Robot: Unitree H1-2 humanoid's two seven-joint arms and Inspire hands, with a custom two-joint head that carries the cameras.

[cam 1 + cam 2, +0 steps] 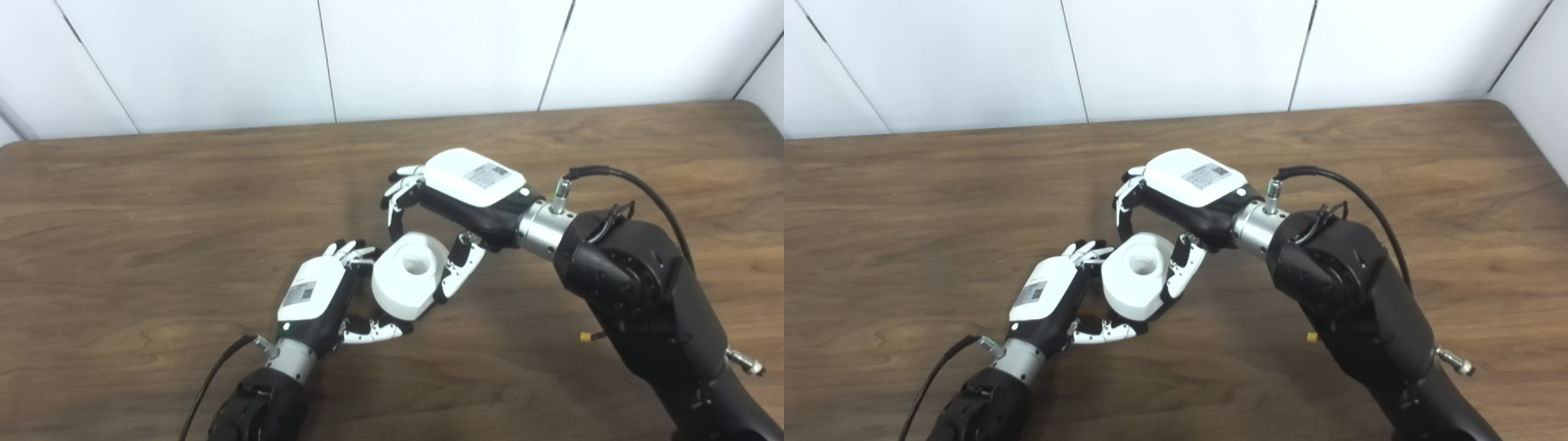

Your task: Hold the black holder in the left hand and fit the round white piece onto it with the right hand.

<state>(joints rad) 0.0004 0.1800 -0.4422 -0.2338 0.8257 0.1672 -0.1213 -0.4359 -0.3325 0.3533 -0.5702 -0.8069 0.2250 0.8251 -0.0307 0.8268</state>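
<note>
The brown wooden tabletop [153, 202] carries nothing but the two arms, which come together near its centre. The right hand [453, 202] reaches in from about 3 o'clock, its white back turned up, so that its fingers [398, 202] curl down at the far side of the round white piece [407, 275] while its thumb [456, 272] lies against the near right side; it looks closed around the piece from above, probably so the piece can be pressed and steered downward. The left hand [318, 300] comes up from about 7 o'clock and sits at the piece's left, its thumb [373, 331] stretched under the lower edge and its fingertips [349, 248] showing at the upper left, a cradling pose that would steady whatever sits beneath. The black holder cannot be made out; if the left hand has it, the white piece and the fingers hide it, so whether that hand is closed on anything cannot be told. The white piece lies between both hands, touching each, its central hole facing up and tilted slightly toward the camera, which suggests the fitting is under way or nearly seated.
</note>
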